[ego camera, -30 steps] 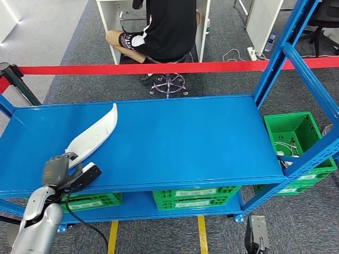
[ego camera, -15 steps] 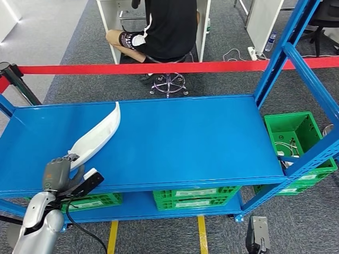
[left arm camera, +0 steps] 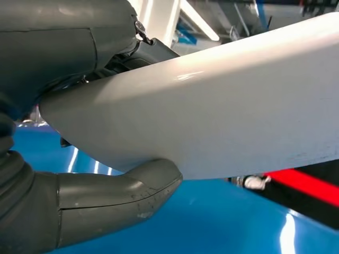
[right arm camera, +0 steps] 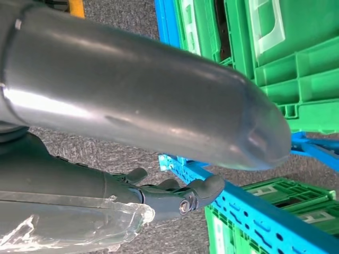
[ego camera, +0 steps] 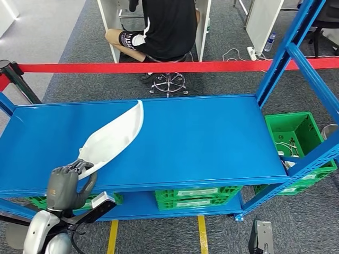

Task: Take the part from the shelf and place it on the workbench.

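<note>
The part [ego camera: 114,138] is a long, curved white shell. My left hand [ego camera: 65,185] grips its near end at the front left edge of the blue shelf [ego camera: 199,137]. The part slants up and away to the right above the shelf top, its far tip near the shelf's middle. In the left wrist view the white part [left arm camera: 224,106] lies across the picture, with my thumb [left arm camera: 119,198] under it and the blue shelf surface below. My right hand [right arm camera: 160,196] hangs low beside the shelf, fingers loosely extended and holding nothing.
Blue uprights [ego camera: 279,58] rise at the shelf's right end. Green crates sit on the lower level [ego camera: 196,197] and to the right [ego camera: 297,137]. A red barrier tape [ego camera: 160,67] runs behind the shelf. Beyond it a person [ego camera: 168,26] sits on a stool.
My left hand has drawn back toward me and lifted the part. The part's far end has swung to the right and risen off the shelf surface.
</note>
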You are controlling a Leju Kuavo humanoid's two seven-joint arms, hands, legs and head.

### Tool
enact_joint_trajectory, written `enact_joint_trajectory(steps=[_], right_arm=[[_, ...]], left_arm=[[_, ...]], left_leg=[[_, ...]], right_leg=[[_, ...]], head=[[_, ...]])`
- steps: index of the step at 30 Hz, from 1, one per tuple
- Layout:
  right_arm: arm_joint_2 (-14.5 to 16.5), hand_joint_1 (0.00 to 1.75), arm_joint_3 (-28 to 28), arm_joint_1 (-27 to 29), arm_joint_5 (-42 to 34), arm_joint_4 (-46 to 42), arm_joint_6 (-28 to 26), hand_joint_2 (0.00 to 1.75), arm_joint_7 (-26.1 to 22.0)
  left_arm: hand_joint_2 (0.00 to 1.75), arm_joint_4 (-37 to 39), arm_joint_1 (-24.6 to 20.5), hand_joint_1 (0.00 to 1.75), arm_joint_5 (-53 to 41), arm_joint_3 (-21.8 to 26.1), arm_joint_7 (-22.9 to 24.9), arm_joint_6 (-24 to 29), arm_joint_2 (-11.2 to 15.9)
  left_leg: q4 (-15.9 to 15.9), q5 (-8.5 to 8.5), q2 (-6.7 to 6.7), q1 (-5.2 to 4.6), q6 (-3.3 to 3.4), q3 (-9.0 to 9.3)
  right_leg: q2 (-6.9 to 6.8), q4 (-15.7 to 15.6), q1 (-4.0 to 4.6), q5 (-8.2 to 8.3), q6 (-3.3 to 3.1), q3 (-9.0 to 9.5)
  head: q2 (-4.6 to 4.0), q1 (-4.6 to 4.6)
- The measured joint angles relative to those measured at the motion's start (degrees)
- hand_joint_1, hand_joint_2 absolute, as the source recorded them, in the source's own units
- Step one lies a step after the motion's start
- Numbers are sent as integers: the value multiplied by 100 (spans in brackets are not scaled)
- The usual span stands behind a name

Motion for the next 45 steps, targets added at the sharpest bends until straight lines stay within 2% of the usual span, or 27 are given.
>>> enact_joint_trajectory(steps=[2, 4, 5, 6, 7, 10, 11, 14, 16, 19, 20, 21, 22, 25, 26, 27, 30, 32, 34, 35, 36, 37, 38, 40, 42, 43, 45], right_arm=[[0, 0, 0, 27, -26, -57, -1, 0, -75], [5, 0, 0, 70, -52, -129, -4, 0, -141], [8, 0, -1, 101, -61, -180, -12, 0, -166], [12, 0, -2, 133, -58, -244, -34, 0, -182], [13, 0, -4, 160, -40, -317, -73, 0, -176], [42, 0, -9, 187, 43, -501, -196, 0, -101], [59, 0, -10, 196, 55, -540, -210, 0, -85], [88, 0, -20, 246, 67, -632, -217, 0, -62], [97, 0, -26, 259, 75, -677, -219, 0, -55], [102, 0, -28, 275, 157, -738, -323, 0, -19], [103, 0, -28, 284, 205, -759, -390, 0, -6], [103, 0, -28, 294, 245, -781, -442, 0, 0], [105, 0, -28, 302, 281, -808, -475, 0, 3], [122, 0, -28, 316, 322, -915, -407, 0, 15], [128, 0, -28, 327, 321, -961, -349, 0, 17], [133, 0, -28, 343, 316, -1006, -283, 0, 19], [140, 0, -34, 413, 293, -1115, -108, 0, 19], [144, 0, -47, 456, 276, -1160, -39, 0, 16], [147, 0, -66, 468, 260, -1174, 17, 0, 7], [149, 0, -84, 467, 250, -1173, 46, 0, -7], [149, 0, -113, 466, 240, -1169, 68, 0, -28], [149, 0, -146, 465, 233, -1162, 84, 0, -52], [149, 0, -176, 463, 229, -1155, 95, 0, -73], [149, 0, -213, 447, 229, -1144, 100, 0, -100], [150, 0, -232, 430, 229, -1137, 101, 0, -115], [151, 0, -243, 430, 229, -1133, 101, 0, -119], [157, 0, -275, 443, 230, -1118, 104, 0, -130]], left_arm=[[175, -171, 132, 175, -68, -78, -75, 167, -27], [175, -322, 317, 175, -188, -168, -118, 411, -55], [175, -388, 416, 175, -223, -207, -132, 530, -66], [175, -448, 507, 175, -226, -238, -142, 622, -74], [175, -504, 591, 175, -219, -261, -147, 691, -83], [175, -642, 767, 175, -212, -276, -143, 769, -115], [175, -677, 799, 175, -210, -277, -140, 781, -126], [175, -740, 864, 175, -192, -287, -138, 805, -141], [175, -758, 897, 175, -176, -289, -138, 810, -142], [175, -777, 918, 175, -80, -294, -180, 846, -143], [175, -776, 924, 175, -34, -293, -217, 879, -145], [175, -775, 929, 175, -11, -291, -257, 920, -149], [175, -772, 933, 175, -9, -288, -288, 959, -155], [175, -761, 927, 175, 22, -280, -320, 983, -184], [175, -756, 925, 175, 95, -279, -334, 959, -196], [175, -751, 930, 175, 192, -275, -364, 928, -207], [175, -732, 978, 175, 476, -251, -521, 869, -227], [175, -727, 1000, 175, 648, -238, -649, 864, -249], [175, -726, 1022, 175, 838, -218, -824, 857, -271], [175, -724, 1035, 175, 941, -206, -931, 844, -281], [175, -721, 1049, 175, 1049, -190, -1045, 822, -295], [175, -717, 1064, 175, 1144, -174, -1142, 797, -310], [175, -714, 1081, 175, 1214, -156, -1214, 776, -328], [175, -710, 1104, 175, 1285, -116, -1285, 760, -360], [175, -710, 1111, 175, 1311, -88, -1312, 760, -381], [175, -710, 1113, 175, 1322, -81, -1324, 758, -391], [175, -709, 1125, 175, 1366, -65, -1370, 735, -408]], left_leg=[[-47, 50, 13, 36, 30, -5], [-42, 69, 17, 42, 35, -32], [-35, 79, 18, 43, 29, -47], [-25, 89, 17, 48, 19, -65], [-10, 99, 15, 58, 3, -83], [74, 130, -1, 65, -82, -153], [95, 148, -7, 55, -114, -177], [94, 226, -16, 56, -198, -229], [272, 12, -15, 71, -258, -330], [1326, -776, -12, 79, -314, -680], [1641, -949, -12, 79, -315, -741], [1757, -1012, -12, 79, -306, -702], [1647, -977, -12, 78, -289, -548], [453, -679, -14, 68, -221, 331], [156, -629, -15, 59, -206, 512], [13, -612, -16, 46, -190, 582], [-18, -475, -8, 25, -100, 486], [-40, -345, 5, 41, -28, 385], [-33, -226, 13, 33, 18, 243], [-28, -163, 14, 22, 28, 163], [-24, -99, 15, 8, 34, 80], [-21, -41, 14, -4, 35, 2], [-19, 16, 13, -14, 31, -71], [-11, 118, 12, -34, 5, -176], [-9, 223, 17, -43, -33, -225], [-17, 273, 20, -42, -55, -242], [-37, 326, 10, -32, -110, -271]], right_leg=[[-6, 468, 2, -344, 30, -193], [-10, 1235, -4, -738, 62, -475], [-11, 1486, -7, -823, 76, -552], [-12, 1514, -10, -796, 88, -526], [-13, 1298, -17, -666, 99, -382], [13, 198, -45, -276, 123, 219], [31, 40, -47, -242, 96, 287], [50, 44, -30, -157, -70, 239], [40, 51, -34, -61, -171, 149], [15, 52, -34, 96, -239, -63], [5, 54, -29, 149, -238, -141], [-2, 55, -26, 202, -231, -214], [-6, 57, -23, 254, -220, -283], [-1, 62, -13, 411, -168, -435], [-1, 57, -8, 464, -139, -466], [-3, 43, -7, 517, -105, -483], [-7, -26, -26, 626, 13, -511], [-9, 220, -30, 296, 65, -624], [-13, 918, -28, -314, 90, -801], [-14, 1283, -26, -513, 97, -848], [-13, 1526, -20, -579, 95, -831], [-13, 1574, -11, -515, 83, -725], [-13, 1406, 2, -376, 60, -515], [-15, 599, 37, -217, -5, 128], [-10, -104, 67, -286, -42, 583], [-5, -251, 80, -326, -48, 649], [-7, -302, 75, -246, -101, 575]], head=[[0, 12], [0, 19], [0, 18], [0, 19], [0, 19], [0, 18], [0, 11], [0, -8], [0, -20], [0, -46], [0, -48], [0, -47], [0, -47], [0, -48], [0, -46], [0, -45], [0, -44], [0, -28], [0, -13], [0, -12], [0, -13], [0, -12], [0, -13], [0, -15], [0, -20], [0, -20], [0, -12]])
